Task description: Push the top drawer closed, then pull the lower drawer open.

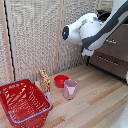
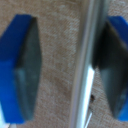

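One slim silver bar handle [image 2: 84, 65] is seen in the wrist view between the blue pads [image 2: 22, 65] of the claw [image 2: 67, 67], its long axis running parallel to the pads, closer to one pad. The claw is spread wide and nothing is gripped yet. The upper drawer carries the handle. In the exterior view the lower drawer [image 1: 107, 62] is seen just beside the arm [image 1: 87, 30], closed.
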You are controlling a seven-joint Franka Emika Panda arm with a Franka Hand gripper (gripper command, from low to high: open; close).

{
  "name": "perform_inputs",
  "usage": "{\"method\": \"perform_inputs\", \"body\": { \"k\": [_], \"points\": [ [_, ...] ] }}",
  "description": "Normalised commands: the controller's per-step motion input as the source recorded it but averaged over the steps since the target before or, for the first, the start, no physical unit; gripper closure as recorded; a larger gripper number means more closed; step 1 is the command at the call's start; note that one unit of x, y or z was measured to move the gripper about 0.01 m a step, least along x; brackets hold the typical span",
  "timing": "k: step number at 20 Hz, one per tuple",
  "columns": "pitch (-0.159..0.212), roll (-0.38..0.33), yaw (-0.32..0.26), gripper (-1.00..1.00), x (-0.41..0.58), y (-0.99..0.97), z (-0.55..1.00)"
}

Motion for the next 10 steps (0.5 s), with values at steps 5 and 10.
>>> {"method": "perform_inputs", "body": {
  "k": [5,10],
  "points": [
    [0.0,0.0,0.122,1.0,0.0,-0.5,0.32],
    [-0.021,0.001,0.144,1.0,-0.013,-0.76,0.45]
  ]
}}
